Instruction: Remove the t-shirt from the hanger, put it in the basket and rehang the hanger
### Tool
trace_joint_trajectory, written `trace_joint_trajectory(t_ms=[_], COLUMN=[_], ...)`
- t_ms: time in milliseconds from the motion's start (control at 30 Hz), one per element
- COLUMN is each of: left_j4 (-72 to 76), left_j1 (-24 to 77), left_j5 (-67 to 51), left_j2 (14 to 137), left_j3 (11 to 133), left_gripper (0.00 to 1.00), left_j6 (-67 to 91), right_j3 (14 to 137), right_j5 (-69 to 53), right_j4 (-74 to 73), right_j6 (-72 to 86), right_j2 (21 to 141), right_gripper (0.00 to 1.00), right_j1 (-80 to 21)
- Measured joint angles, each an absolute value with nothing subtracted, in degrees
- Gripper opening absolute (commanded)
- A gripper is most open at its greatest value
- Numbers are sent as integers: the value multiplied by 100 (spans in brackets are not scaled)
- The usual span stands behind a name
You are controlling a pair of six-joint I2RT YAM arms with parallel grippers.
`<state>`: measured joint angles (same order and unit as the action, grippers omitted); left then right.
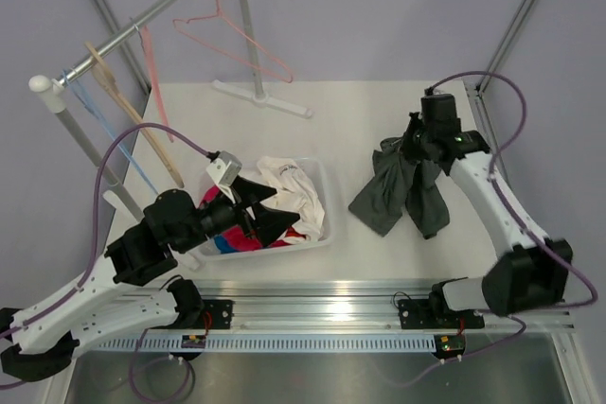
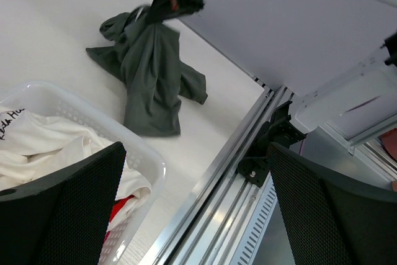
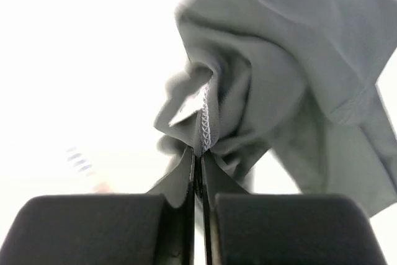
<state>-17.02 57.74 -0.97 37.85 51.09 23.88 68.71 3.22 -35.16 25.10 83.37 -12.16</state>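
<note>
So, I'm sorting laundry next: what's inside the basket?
In the basket, white cloth lies on top, with a red-and-blue garment beneath. The open left gripper hides the rest.

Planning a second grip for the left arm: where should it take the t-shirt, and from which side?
Probably the loose lower fold of the t-shirt, coming from the basket side: the right gripper pinches its bunched top, while that fold lies spread on the table.

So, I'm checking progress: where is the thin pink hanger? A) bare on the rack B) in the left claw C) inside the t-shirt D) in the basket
A: the hanger hangs bare from the rack, while the t-shirt is well apart from it, pinched in the shut right claw.
</note>
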Motion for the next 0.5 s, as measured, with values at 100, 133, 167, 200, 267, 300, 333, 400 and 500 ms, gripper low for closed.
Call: trace_joint_trajectory(t_ms=[100, 133, 167, 200, 267, 300, 333, 400, 500], left_j4=[-1756, -1772, -1811, -1844, -1911, -1959, -2005, -2106, -2355], left_j1=[5774, 5774, 5774, 5774, 5774, 5774, 5774, 5774, 5774], left_j5=[-43, -5, 38, 84, 158, 178, 193, 226, 368], left_j2=[3743, 3734, 3732, 3728, 3719, 3710, 3677, 3599, 3437], left_j3=[5207, 5258, 5323, 5402, 5557, 5621, 5669, 5719, 5725], left_gripper=[99, 99, 99, 99, 99, 99, 99, 99, 99], left_j6=[2340, 2320, 2296, 2285, 2274, 2274, 2276, 2276, 2279], right_j3=[7638, 7902, 8147, 8401, 8945, 9209, 9548, 10149, 10822], right_j5=[-200, -390, -609, -827, -1288, -1472, -1638, -2078, -2676], right_j4=[-3787, -3828, -3846, -3903, -4021, -4093, -4209, -4324, -4366], right_j6=[2346, 2300, 2261, 2237, 2193, 2176, 2163, 2152, 2171], right_j2=[7126, 6845, 6582, 6359, 6106, 6051, 6086, 6292, 6735], right_gripper=[0, 0, 0, 0, 0, 0, 0, 0, 0], right_j1=[-1326, -1380, -1450, -1533, -1776, -1953, -2239, -2766, -3430])
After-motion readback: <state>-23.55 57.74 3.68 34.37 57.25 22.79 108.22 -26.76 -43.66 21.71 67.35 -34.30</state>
